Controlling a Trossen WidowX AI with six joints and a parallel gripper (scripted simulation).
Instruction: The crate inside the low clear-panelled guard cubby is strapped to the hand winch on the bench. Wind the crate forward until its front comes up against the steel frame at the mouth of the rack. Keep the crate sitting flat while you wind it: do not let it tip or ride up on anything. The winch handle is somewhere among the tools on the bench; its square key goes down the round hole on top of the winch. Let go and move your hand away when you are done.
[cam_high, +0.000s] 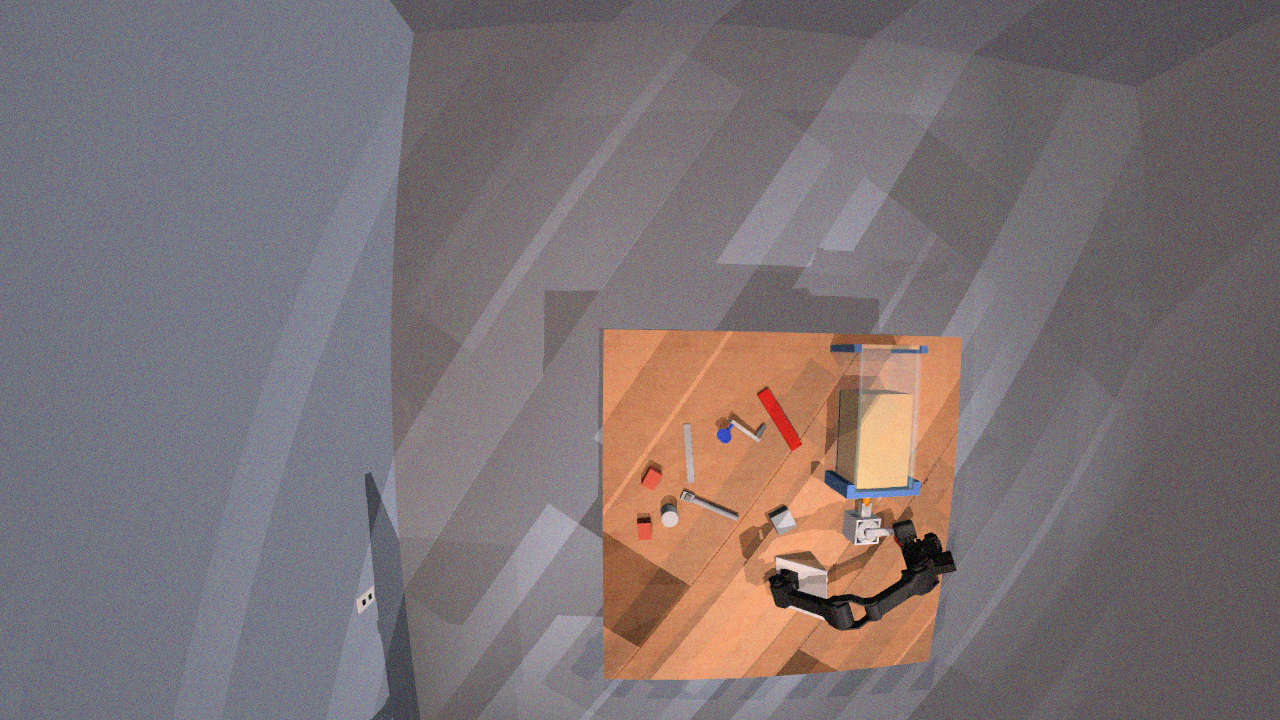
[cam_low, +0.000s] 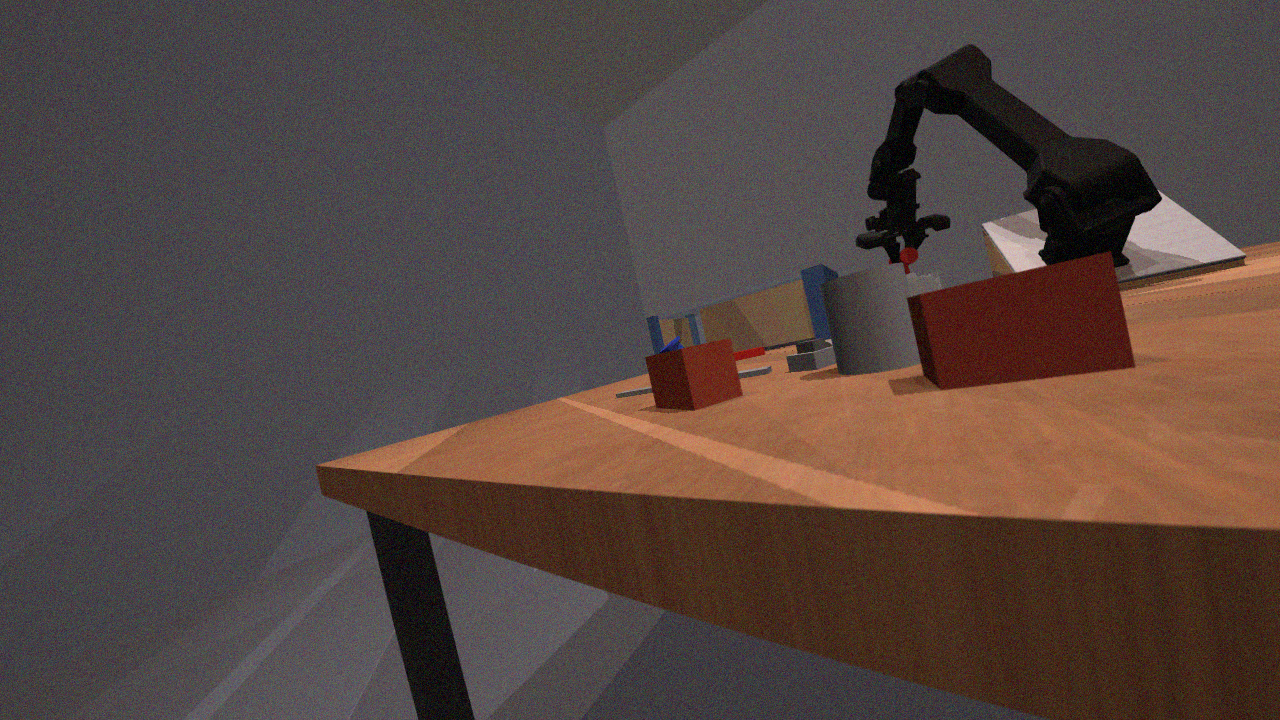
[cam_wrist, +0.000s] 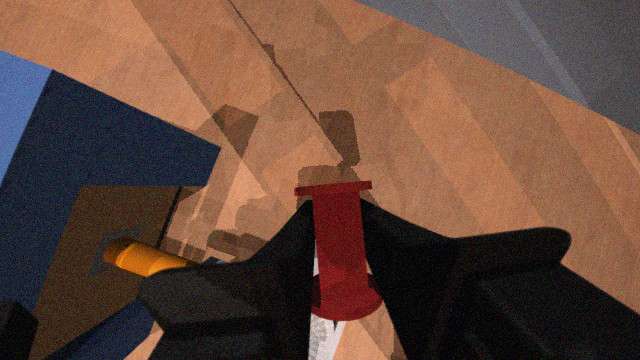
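Note:
My gripper (cam_high: 898, 539) (cam_low: 902, 258) (cam_wrist: 331, 204) is shut on the red grip (cam_low: 909, 257) (cam_wrist: 340, 245) of the winch handle. The handle's white arm (cam_high: 879, 531) reaches from the grip to the top of the winch (cam_high: 849, 526). In the top view it points right, away from the winch. The tan crate (cam_high: 883, 438) (cam_low: 760, 313) (cam_wrist: 117, 212) looks flat inside the clear-panelled cubby. Its front is close behind the blue frame (cam_high: 886, 491) (cam_low: 820, 299) (cam_wrist: 110, 130); contact cannot be told. An orange strap (cam_high: 865, 503) (cam_wrist: 142, 256) runs toward the winch. The key and hole are hidden.
Left of the winch lie a grey block (cam_high: 782, 519), a wrench (cam_high: 716, 506), a cylinder (cam_high: 668, 514) (cam_low: 863, 322) and two red blocks. A red bar (cam_high: 779, 419), a blue-knobbed crank (cam_high: 744, 429) and a grey strip (cam_high: 688, 452) lie farther back. A white sloped panel (cam_high: 812, 580) (cam_low: 1186, 237) stands by the arm's base.

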